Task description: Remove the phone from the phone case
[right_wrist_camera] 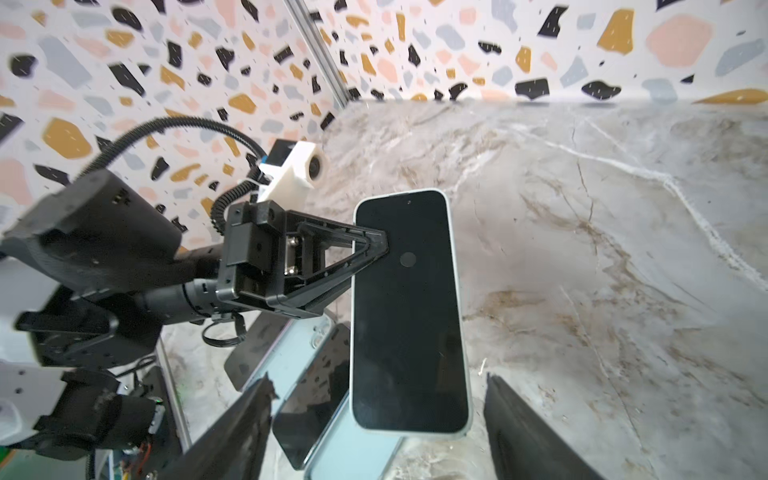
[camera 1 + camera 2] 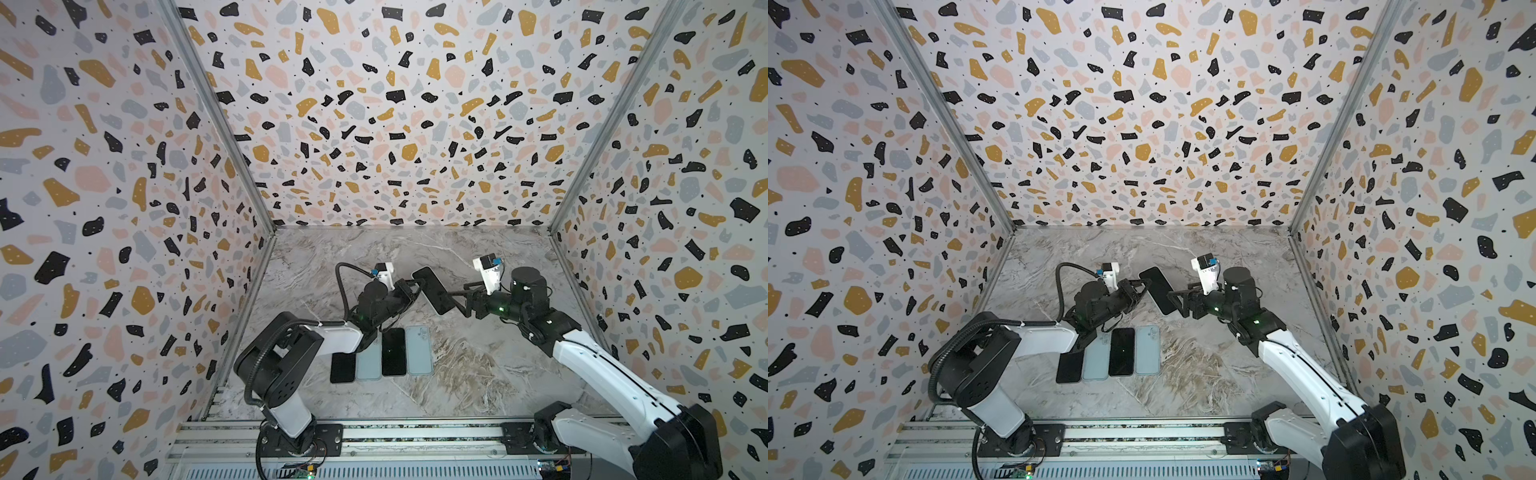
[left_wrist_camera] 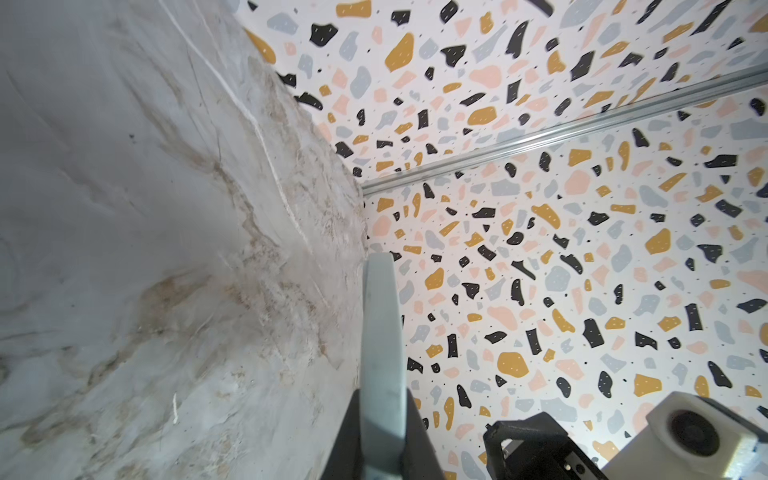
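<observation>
A phone (image 1: 409, 311) with a black screen sits in a pale blue phone case (image 3: 380, 332) and is held in the air above the table's middle, seen in both top views (image 2: 432, 291) (image 2: 1156, 289). My left gripper (image 2: 417, 282) (image 1: 374, 245) is shut on the cased phone's long side, near its upper end. In the left wrist view the case edge runs out between the left gripper's (image 3: 380, 399) dark fingers. My right gripper (image 2: 457, 297) (image 1: 378, 380) is open. Its two fingers stand on either side of the phone's lower end without touching it.
Below the arms, a row lies on the marble table (image 2: 478, 365): a black phone (image 2: 343, 368), a pale blue case (image 2: 369, 361), another black phone (image 2: 393, 352) and a second pale blue case (image 2: 419, 350). Patterned walls close three sides; a rail (image 2: 415, 432) runs along the front.
</observation>
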Robot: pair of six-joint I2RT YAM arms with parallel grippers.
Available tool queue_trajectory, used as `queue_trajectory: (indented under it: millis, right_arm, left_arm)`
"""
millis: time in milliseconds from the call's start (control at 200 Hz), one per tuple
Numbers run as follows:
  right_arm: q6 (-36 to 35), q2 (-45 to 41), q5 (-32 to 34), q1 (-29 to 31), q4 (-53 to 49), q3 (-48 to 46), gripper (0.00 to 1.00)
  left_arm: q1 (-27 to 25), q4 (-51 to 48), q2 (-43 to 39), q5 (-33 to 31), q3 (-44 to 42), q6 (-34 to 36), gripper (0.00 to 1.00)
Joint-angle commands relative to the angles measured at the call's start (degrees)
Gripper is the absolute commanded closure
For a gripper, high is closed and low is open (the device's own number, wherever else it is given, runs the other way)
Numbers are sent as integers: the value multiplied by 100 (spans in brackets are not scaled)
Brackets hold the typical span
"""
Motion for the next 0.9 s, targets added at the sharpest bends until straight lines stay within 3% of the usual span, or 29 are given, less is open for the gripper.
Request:
queue_trajectory:
  millis: [0,195,511,686,896]
  right_arm:
    - [646,-495,-209,-96,302,-169,18]
    - [1499,-1479,-826,-127,1244,-753,17]
    - [2724,-2085,-1947,-13,3478,-1793,18]
    - [2750,-2027,-1812,589,4531,-2117,21]
    - [2163,-1632,-1021,1723,5485,-2235,27]
  left_arm:
    - [26,1017,-492,-79,-105,170,100]
    - [54,1163,-1426,-204,-387,481,100]
    - [54,710,-3148,-267,-533,1005,100]
    - [54,444,-3751,-327,-599,1053,100]
    - [2,584,-4027,-392,-761,848,100]
